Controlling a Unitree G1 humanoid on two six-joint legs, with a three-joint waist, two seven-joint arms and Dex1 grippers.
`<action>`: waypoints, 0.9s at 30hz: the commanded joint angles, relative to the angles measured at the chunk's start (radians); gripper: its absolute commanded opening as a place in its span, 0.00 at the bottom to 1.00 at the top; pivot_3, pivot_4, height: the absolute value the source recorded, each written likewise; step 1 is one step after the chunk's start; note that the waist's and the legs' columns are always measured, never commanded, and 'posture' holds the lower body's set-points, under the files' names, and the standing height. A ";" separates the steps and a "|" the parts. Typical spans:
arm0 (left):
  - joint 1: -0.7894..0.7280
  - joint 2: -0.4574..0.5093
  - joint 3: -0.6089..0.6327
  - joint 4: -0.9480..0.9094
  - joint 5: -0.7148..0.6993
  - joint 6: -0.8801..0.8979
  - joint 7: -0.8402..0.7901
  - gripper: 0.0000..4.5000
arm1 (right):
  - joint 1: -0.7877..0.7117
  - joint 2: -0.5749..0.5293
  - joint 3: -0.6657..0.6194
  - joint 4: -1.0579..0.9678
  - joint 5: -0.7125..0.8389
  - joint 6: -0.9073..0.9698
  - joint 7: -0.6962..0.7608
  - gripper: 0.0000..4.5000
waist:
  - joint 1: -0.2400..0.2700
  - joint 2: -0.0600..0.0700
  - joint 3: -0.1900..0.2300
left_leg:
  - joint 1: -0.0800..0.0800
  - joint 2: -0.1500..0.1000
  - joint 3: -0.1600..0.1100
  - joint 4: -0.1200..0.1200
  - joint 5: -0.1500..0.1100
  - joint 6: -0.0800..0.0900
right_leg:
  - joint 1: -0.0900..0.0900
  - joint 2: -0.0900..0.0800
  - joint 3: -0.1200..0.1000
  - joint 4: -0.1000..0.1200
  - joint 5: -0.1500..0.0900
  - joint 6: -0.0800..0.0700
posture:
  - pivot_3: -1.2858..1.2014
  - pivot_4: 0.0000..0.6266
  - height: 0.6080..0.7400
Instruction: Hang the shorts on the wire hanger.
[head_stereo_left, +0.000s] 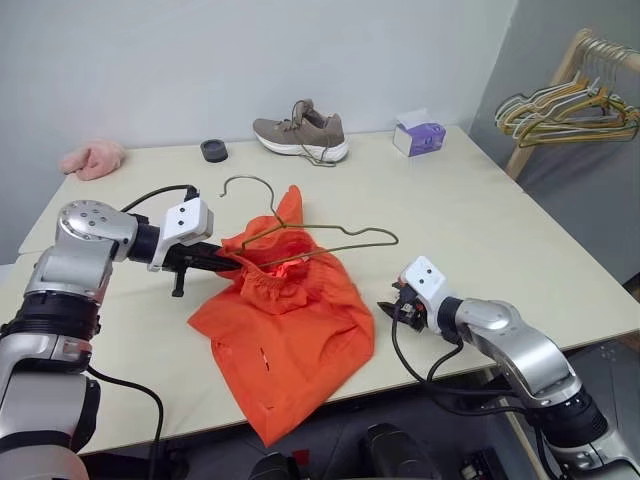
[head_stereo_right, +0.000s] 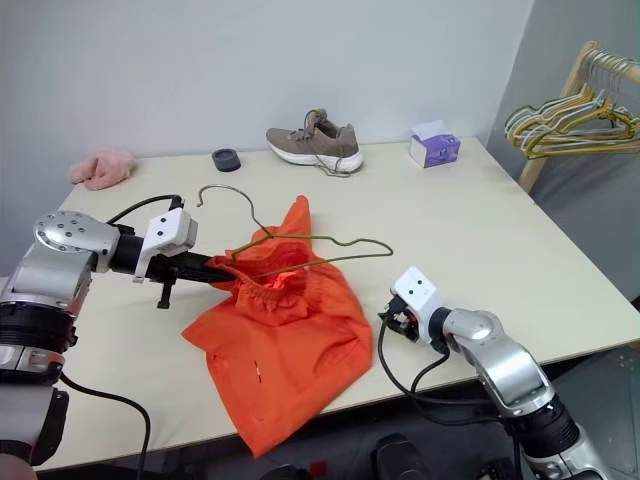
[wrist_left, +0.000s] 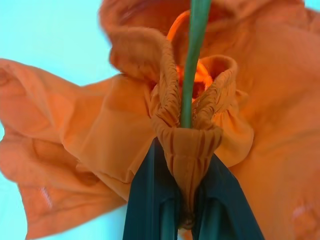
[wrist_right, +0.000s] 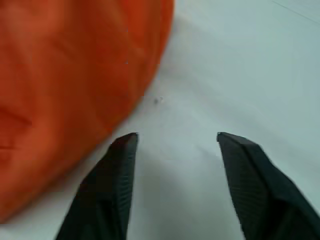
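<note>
So, left claw (wrist_left: 187, 200) pinching gathered waistband of floppy thin bright orange fabric shorts (head_stereo_left: 290, 320) plus thin olive-grey wire hanger (head_stereo_left: 330, 240); right claw (wrist_right: 175, 150) open, empty. Waistband probably best hold.

Left hand (head_stereo_left: 232, 264) gripping orange shorts (head_stereo_left: 290, 330), hanger (head_stereo_left: 310, 238) inside

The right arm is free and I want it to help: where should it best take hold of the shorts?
Probably the gathered waistband of the shorts, on the side facing the open right end effector, coming in low from the robot's right. The band stands bunched up around the wire hanger, thicker than the flat legs, and the left end effector already pinches its opposite side.
</note>
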 joint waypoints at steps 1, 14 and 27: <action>-0.013 -0.007 0.051 -0.026 -0.019 0.006 0.025 0.00 | 0.043 -0.021 -0.037 -0.108 0.004 -0.015 0.005 0.84 | 0.001 0.000 0.000 | 0.000 0.000 0.000 0.000 0.000 0.000 | 0.000 0.000 0.000 0.000 0.000 0.000 | 0.41 0.06 1.00; -0.031 -0.043 0.056 -0.023 -0.004 0.002 0.040 0.00 | 0.005 0.047 0.053 -0.197 -0.008 0.005 -0.020 1.00 | -0.004 0.000 0.000 | 0.000 0.001 0.000 0.000 0.000 0.000 | 0.000 0.001 0.000 0.000 0.000 0.000 | 0.41 0.07 1.00; -0.027 -0.042 0.060 -0.026 0.000 -0.001 0.040 0.00 | -0.106 0.215 0.120 0.069 -0.127 -0.062 -0.105 0.72 | -0.005 -0.001 0.000 | 0.001 0.001 -0.001 0.000 0.000 0.000 | 0.000 0.000 0.000 0.000 0.000 0.000 | 0.41 0.06 1.00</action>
